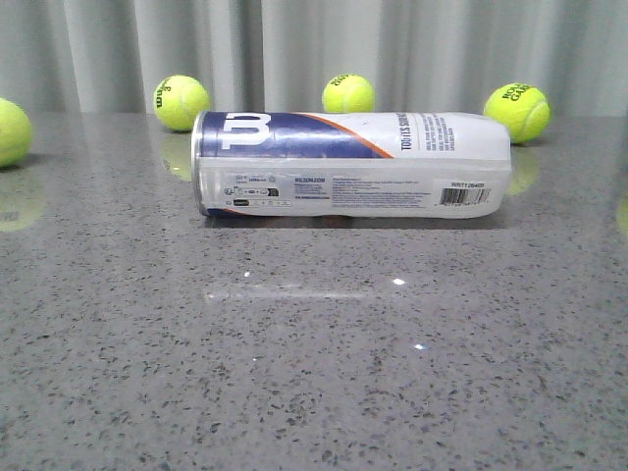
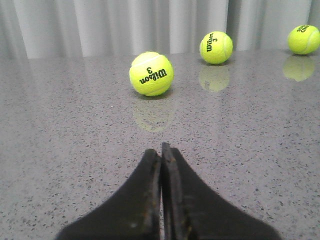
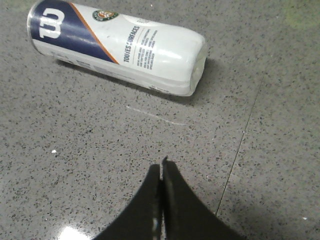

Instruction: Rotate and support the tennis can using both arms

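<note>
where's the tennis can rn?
In the front view the tennis can lies on its side mid-table, navy end to the left, in front of the middle tennis ball; neither gripper touches it.

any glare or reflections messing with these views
Front view: small bright glints on the table, ball reflections beside the tennis can. Left wrist view: sharp, each tennis ball mirrored in the stone. Right wrist view: white glare at the bottom edge, highlights on the can.

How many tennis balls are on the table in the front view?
4: one at the left edge, three behind the can, at left, middle and right. The can may hide others.
</note>
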